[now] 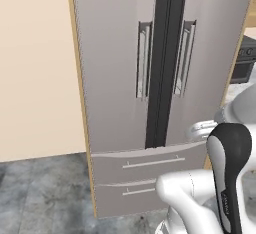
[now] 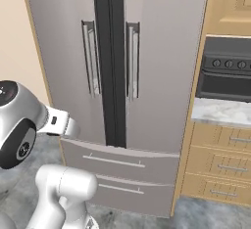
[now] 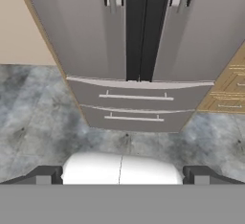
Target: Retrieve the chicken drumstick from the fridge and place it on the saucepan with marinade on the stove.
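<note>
While both doors of the fridge stand shut ahead of us, our gripper hangs low and spread wide, empty; the handles run upright, well above it. We judge the drumstick lies hidden inside.

One fridge with two doors, two bar handles, two bottom drawers; three wooden drawers at 3 o'clock.

Grey mottled floor carries the closed fridge
</note>
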